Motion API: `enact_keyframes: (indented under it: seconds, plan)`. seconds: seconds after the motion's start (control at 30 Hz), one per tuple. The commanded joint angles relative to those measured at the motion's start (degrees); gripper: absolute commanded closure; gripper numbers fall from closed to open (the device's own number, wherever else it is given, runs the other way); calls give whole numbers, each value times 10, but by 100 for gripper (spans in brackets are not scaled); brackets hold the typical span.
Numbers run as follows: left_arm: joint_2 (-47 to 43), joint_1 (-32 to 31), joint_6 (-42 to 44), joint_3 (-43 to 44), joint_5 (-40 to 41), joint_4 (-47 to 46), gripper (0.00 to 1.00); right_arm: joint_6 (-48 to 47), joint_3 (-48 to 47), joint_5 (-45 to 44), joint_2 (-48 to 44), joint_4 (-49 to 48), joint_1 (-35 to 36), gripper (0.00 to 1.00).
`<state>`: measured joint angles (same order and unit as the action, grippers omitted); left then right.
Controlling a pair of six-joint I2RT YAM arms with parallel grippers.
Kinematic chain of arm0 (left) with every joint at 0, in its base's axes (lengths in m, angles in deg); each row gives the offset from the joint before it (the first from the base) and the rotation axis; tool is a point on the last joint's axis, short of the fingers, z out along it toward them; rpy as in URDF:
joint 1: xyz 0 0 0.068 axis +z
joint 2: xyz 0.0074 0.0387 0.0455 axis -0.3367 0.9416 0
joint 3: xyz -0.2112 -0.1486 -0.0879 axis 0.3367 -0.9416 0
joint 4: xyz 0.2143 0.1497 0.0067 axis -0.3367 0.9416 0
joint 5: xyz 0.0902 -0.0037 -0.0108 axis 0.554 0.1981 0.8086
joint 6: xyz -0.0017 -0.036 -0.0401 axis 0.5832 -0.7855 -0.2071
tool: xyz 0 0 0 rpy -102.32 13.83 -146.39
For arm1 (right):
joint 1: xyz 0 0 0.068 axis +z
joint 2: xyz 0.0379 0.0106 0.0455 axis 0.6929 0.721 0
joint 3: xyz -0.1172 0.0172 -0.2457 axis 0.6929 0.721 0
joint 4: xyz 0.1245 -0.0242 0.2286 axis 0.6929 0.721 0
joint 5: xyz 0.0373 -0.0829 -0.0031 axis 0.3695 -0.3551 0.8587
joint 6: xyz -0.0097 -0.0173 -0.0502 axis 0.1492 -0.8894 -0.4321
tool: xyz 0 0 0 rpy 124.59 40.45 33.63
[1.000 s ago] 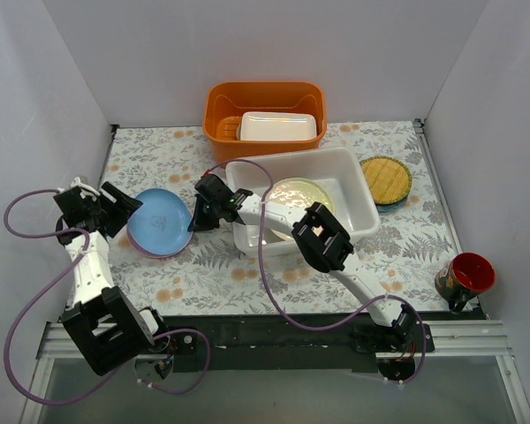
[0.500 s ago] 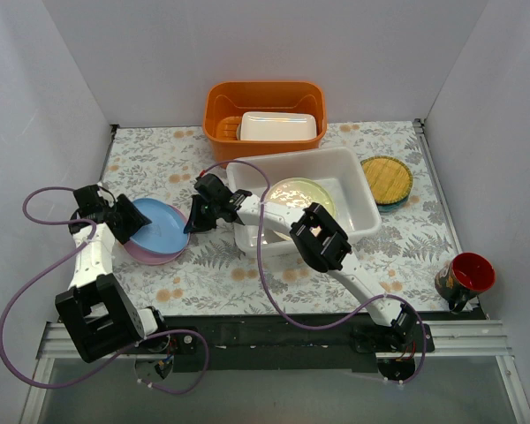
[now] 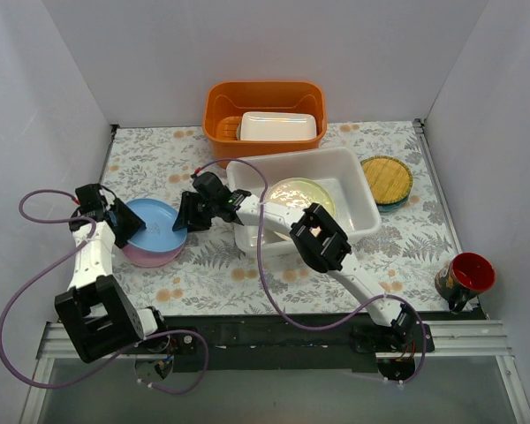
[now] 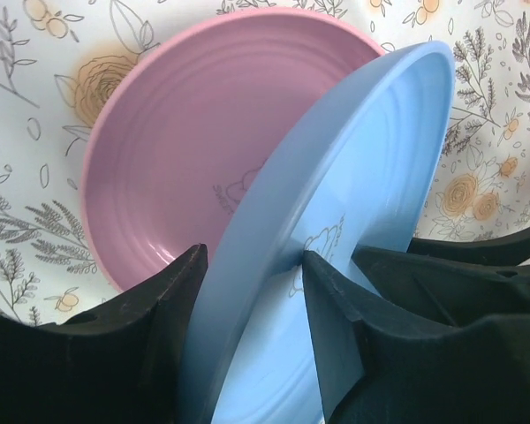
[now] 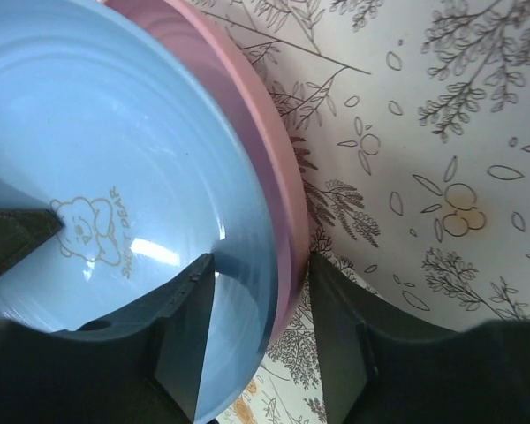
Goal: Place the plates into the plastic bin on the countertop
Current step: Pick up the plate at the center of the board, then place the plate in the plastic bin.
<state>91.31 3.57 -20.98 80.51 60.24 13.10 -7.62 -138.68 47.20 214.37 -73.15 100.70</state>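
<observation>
My left gripper [image 3: 119,223] [image 4: 252,265] is shut on the left rim of the light blue plate [image 3: 156,223] [image 4: 362,177] and holds it tilted over the pink plate [image 3: 148,257] [image 4: 194,150], which lies on the countertop [image 3: 221,269]. My right gripper [image 3: 184,219] [image 5: 261,274] is open. Its jaws straddle the right rims of the blue plate [image 5: 88,177] and the pink plate [image 5: 265,168]. The plastic bin [image 3: 367,201] stands mid-table with a cream plate [image 3: 298,193] inside. A yellow woven plate [image 3: 386,178] lies on a teal one at the right.
An orange tub [image 3: 265,104] holding a small white box [image 3: 279,126] stands behind the bin. A red mug [image 3: 465,274] stands at the front right. White walls close in the table on three sides. The right arm reaches across the bin's front left corner.
My left gripper has closed on the blue plate, which has gone from nearly flat to tilted over the pink plate. My right gripper has opened at the plates' right rims.
</observation>
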Motion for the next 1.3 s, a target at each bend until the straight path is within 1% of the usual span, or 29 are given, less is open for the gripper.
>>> enact_keyframes:
  seconds: [0.0, 0.2, 0.23, 0.27, 0.37, 0.53, 0.57, 0.77, 0.9, 1.0, 1.07, 1.13, 1.23, 1.27]
  plan:
    - [-38, -4, -31, 33, 5, 2, 100, -6, 1, 7, -40, -23, 10, 44]
    - [-35, -3, -34, 44, 13, 12, 100, -7, 6, 3, -53, -25, 10, 36]
    - [-35, -3, -36, 45, 15, 15, 100, -8, 8, 2, -53, -25, 10, 33]
    - [-37, -4, -37, 47, 20, 16, 100, -9, 9, 2, -56, -25, 10, 28]
    - [-37, -4, -37, 54, 32, 22, 100, -13, 8, -1, -65, -22, 11, 22]
    - [-33, -4, -39, 58, 61, 38, 100, -21, 4, -5, -89, -22, 12, 19]
    - [-38, -3, -42, 58, 65, 40, 100, -21, 3, -6, -94, -21, 12, 15]
    - [-61, -3, -49, 63, 84, 56, 100, -32, 16, -6, -144, -20, 13, 12]
    - [-71, -3, -49, 66, 84, 68, 100, -60, 34, -21, -189, 1, 16, 12]
    - [-79, -4, -50, 64, 79, 71, 100, -82, 56, -55, -240, 42, 16, 13]
    - [-85, -4, -49, 62, 70, 73, 100, -108, 82, -98, -269, 61, 15, 13]
    - [-94, -4, -49, 59, 68, 78, 100, -131, 97, -142, -306, 102, 13, 13]
    - [-116, -4, -52, 50, 53, 80, 100, -147, 135, -195, -353, 150, 3, 13]
    - [-119, -4, -53, 48, 52, 83, 100, -155, 161, -205, -364, 159, -1, 13]
